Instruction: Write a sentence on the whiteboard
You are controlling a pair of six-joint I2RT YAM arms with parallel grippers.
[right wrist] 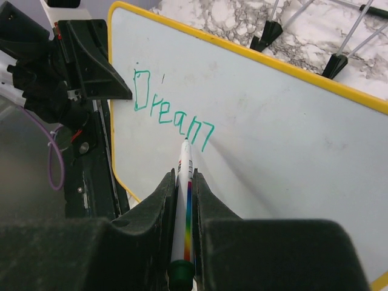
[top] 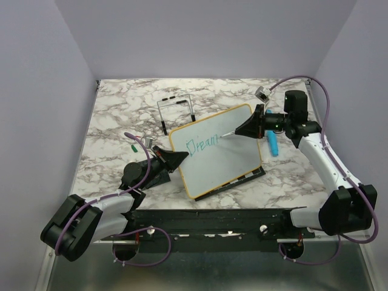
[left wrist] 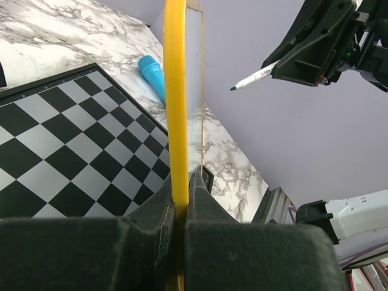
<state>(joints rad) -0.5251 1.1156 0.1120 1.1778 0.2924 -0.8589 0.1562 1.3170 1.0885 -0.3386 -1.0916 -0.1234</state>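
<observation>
Your left hand (left wrist: 180, 182) is clenched on the yellow left edge of the whiteboard (top: 218, 151), with the frame pinched between its fingers. The board is tilted, with its left side raised over the chessboard (left wrist: 73, 151), and it lies mid-bench between your two arms.

Your right hand (right wrist: 183, 176) is clamped on a marker (right wrist: 183, 206) with a rainbow stripe. It points the tip down at the upper left of the board. Of the sentence (right wrist: 173, 118), only one teal word stands there, "Drea" plus an angular last letter. The marker tip sits at the foot of that letter. You cannot tell from these views whether it touches the surface.

A blue cylinder (top: 273, 145) lies on the bench just right of the board, under your right hand. A wire stand (top: 176, 112) sits behind the board. A small green piece (top: 133, 147) lies near your left wrist.
</observation>
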